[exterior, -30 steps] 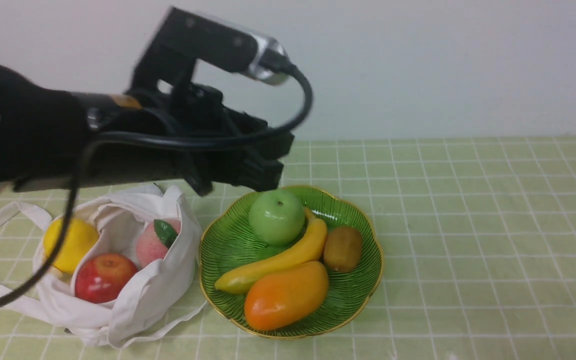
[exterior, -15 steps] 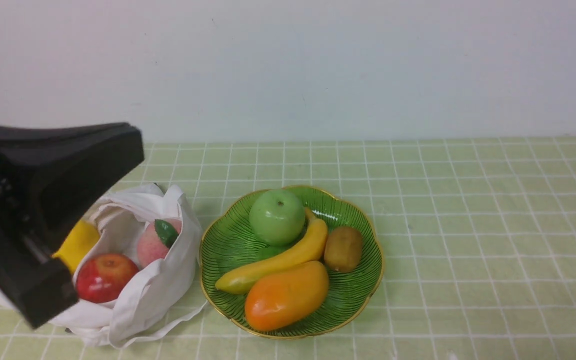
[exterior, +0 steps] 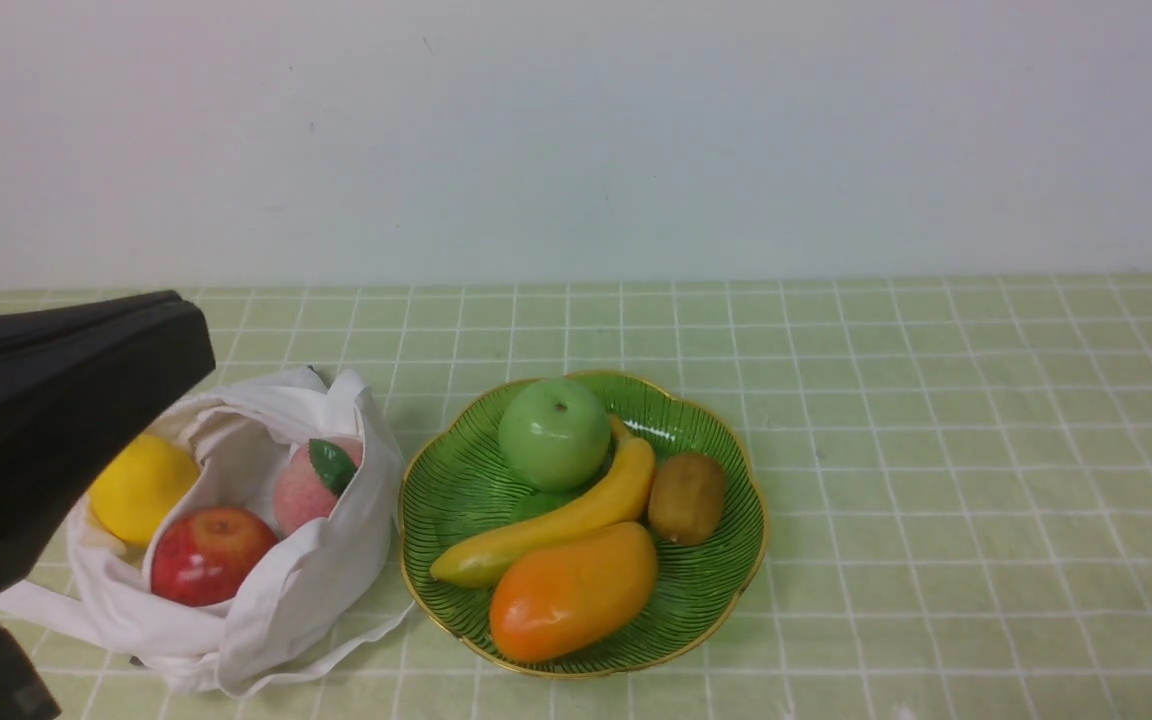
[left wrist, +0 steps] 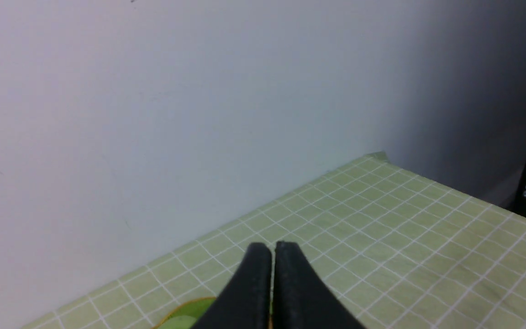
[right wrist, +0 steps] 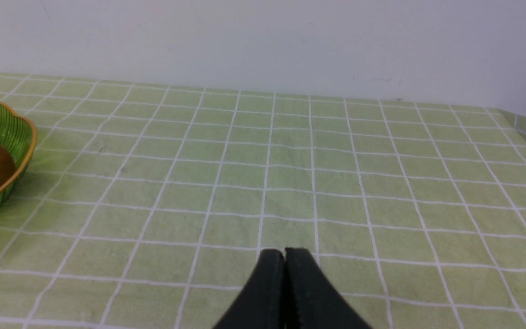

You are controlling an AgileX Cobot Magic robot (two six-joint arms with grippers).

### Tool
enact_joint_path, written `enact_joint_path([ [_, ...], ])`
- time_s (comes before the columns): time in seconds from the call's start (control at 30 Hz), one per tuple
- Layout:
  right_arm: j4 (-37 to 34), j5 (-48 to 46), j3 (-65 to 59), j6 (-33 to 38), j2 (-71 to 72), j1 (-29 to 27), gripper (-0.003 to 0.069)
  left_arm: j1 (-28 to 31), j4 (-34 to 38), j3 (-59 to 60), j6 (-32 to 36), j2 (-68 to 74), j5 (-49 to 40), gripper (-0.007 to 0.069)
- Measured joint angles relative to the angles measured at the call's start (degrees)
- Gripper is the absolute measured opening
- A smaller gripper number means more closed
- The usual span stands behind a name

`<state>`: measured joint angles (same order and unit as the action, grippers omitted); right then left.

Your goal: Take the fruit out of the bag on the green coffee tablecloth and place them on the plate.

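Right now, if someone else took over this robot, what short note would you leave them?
Left jaws: shut, holding nothing, away from the fruit.
Right jaws: shut, holding nothing.
Done: the green apple, banana, kiwi and orange mango-like fruit are on the plate.
Left: the lemon, red apple and peach are in the bag, at the plate's left.
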<state>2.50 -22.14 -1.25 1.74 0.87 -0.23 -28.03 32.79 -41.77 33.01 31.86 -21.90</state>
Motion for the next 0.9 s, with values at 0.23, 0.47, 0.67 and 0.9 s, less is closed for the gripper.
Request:
enact_joint_path([
  [0.23,0.00,0.00,0.00,0.00,0.00,0.00,-0.0013,0.00,-6.82,1.32,-3.34,-0.46,3.74,-0.0008],
  [0.47,0.00,0.00,0.00,0.00,0.00,0.00,-0.0013,4.89,-25.18,10.88,-24.45,-7.44,5.12,-0.0008],
  [0.67,0.00,0.00,0.00,0.00,0.00,0.00,-0.0013,17.34,-31.26,28.01,-30.47,-19.62,5.63,-0.0008],
  [0.9,0.00,0.00,0.00,0.00,0.00,0.00,-0.0013,23.37,-32.79,41.81,-30.61,-30.84,5.45,-0.0008],
])
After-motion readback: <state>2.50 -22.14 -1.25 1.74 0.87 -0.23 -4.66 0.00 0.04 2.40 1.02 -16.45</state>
